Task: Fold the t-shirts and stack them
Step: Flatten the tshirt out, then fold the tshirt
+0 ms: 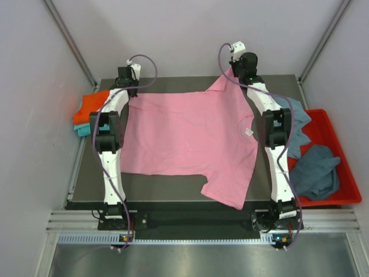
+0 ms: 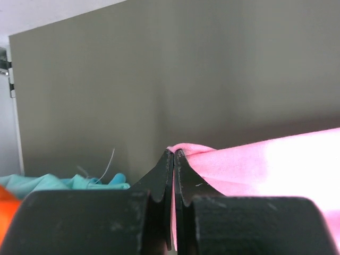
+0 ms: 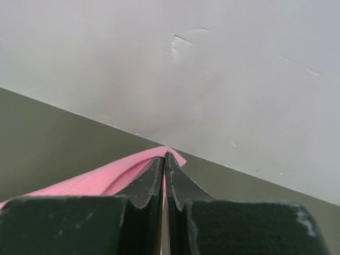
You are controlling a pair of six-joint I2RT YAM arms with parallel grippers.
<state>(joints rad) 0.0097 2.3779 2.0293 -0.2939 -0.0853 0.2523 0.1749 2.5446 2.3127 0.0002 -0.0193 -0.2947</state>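
A large pink t-shirt [image 1: 184, 138] lies spread over the dark table, stretched between both arms at the far edge. My left gripper [image 1: 128, 86] is shut on its far left corner; the left wrist view shows pink cloth [image 2: 255, 164] pinched at my gripper [image 2: 174, 153]. My right gripper [image 1: 233, 72] is shut on a far right corner, lifted a little; the right wrist view shows the pink hem [image 3: 95, 180] at my gripper [image 3: 164, 155]. Folded orange [image 1: 89, 107] and teal [image 1: 85, 130] tees lie at the left edge. Grey-blue [image 1: 297, 124] and dark slate [image 1: 317, 170] tees lie at the right.
A red plastic bin [image 1: 340, 144] stands off the table's right edge and holds the slate tee. Pale walls close in on the left, back and right. A metal rail [image 1: 190, 222] runs along the near edge by the arm bases.
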